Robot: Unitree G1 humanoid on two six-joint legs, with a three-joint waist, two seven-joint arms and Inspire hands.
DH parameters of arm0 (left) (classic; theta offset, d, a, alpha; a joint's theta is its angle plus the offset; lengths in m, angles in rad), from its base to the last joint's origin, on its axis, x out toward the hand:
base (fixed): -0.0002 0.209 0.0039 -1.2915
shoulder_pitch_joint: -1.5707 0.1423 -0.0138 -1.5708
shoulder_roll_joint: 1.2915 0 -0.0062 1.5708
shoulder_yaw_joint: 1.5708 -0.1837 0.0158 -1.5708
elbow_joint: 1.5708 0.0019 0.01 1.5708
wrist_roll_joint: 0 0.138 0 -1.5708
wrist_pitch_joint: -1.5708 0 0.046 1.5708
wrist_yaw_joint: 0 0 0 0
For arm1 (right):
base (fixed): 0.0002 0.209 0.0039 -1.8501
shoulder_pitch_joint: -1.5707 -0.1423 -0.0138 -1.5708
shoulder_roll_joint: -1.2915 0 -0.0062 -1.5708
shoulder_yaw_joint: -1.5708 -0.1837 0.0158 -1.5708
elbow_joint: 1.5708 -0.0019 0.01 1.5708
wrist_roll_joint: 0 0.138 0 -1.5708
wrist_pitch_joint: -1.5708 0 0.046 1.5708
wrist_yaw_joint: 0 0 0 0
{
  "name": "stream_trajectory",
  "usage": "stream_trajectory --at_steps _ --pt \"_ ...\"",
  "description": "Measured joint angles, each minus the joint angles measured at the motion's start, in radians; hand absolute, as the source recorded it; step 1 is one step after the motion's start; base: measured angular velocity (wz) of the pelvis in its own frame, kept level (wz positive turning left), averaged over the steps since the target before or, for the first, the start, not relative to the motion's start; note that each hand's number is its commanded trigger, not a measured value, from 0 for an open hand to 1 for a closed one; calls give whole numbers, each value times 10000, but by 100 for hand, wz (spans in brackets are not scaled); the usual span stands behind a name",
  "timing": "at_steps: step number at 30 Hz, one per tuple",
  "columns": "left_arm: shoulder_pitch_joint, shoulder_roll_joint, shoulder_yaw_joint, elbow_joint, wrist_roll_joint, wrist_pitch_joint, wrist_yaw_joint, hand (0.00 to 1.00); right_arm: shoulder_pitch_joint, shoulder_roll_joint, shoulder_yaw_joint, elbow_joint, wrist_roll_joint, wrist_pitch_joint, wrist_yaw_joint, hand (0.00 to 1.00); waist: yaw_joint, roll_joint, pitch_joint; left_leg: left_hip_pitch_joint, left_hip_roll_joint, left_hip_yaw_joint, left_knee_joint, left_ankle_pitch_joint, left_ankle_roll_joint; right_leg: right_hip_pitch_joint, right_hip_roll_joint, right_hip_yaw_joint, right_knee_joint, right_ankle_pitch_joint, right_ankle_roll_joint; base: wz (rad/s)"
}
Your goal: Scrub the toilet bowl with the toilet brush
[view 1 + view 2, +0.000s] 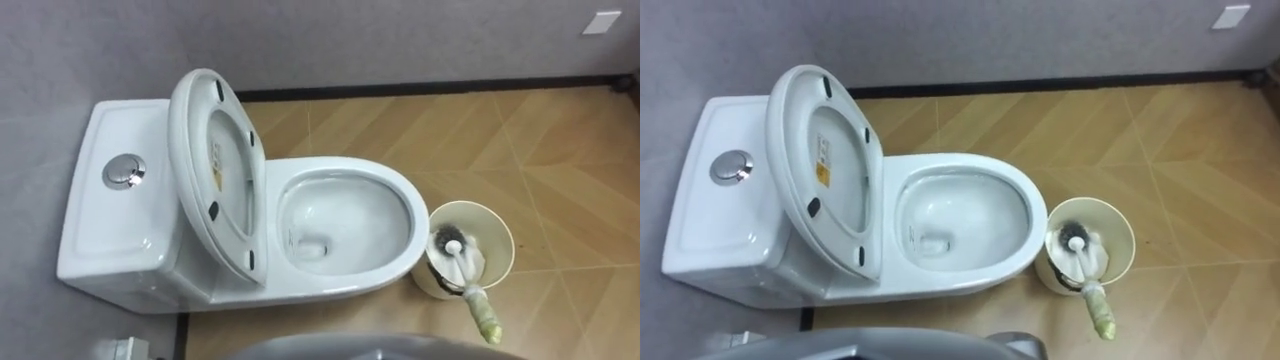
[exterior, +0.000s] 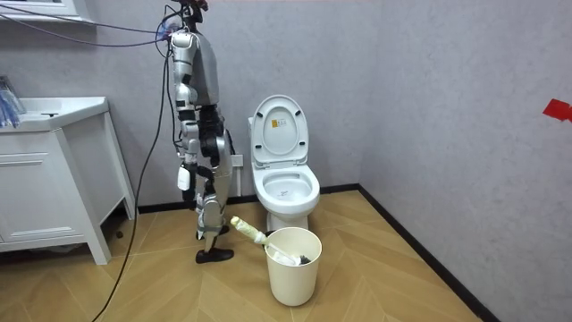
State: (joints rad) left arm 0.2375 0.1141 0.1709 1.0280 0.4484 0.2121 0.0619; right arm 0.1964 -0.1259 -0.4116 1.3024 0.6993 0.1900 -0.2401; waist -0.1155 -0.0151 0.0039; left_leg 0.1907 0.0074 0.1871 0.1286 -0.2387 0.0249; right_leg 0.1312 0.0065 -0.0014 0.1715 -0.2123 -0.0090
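Floor right of the toilet [image 1: 350, 170] holds a bucket [image 1: 492, 230] with the brush [image 1: 467, 283]; grasp its near handle end firmly, though whether the right hand [image 2: 185, 176] is open I cannot tell.

A white vanity cabinet [image 2: 36, 192] stands on the wood-patterned floor [image 2: 179, 286] at the room view's left; a dark skirting board [image 1: 450, 87] edges the grey wall [image 2: 429, 89].

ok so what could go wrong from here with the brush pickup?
1. The brush leans in the bucket, handle over the rim; pulling sideways may tip the bucket.
2. Some white stuff around the bristles might drag out.
3. The raised seat could drop if bumped.
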Motion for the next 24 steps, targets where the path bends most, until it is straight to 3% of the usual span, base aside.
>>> stream_trajectory --at_steps 3,13,15,24 --pt "94 88 33 -69 2 -68 2 0 -165 -13 -439 -531 654 -182 -524 0 -181 -49 -18 -60 -23 -5 18 1 4 -58 -13 -34 25 2 3 0" --pt "146 279 138 -138 37 -476 3 0 -1154 -246 -357 -2678 437 -960 -1528 0 -19 -182 -73 -315 -21 43 82 3 6 -424 -4 11 167 32 -2 0" --pt "89 337 1 -191 25 -560 4 0 -1261 -311 0 -3080 -53 -1201 -1685 0 142 -166 -80 -454 -17 34 224 2 5 -478 -20 -19 153 35 -7 2" --pt "165 423 -275 -277 -32 -1085 4 0 -1595 -609 1433 -3812 -2556 -1636 -1878 0 649 -166 -56 -488 -18 31 280 3 4 -470 -27 -12 121 38 -11 0"
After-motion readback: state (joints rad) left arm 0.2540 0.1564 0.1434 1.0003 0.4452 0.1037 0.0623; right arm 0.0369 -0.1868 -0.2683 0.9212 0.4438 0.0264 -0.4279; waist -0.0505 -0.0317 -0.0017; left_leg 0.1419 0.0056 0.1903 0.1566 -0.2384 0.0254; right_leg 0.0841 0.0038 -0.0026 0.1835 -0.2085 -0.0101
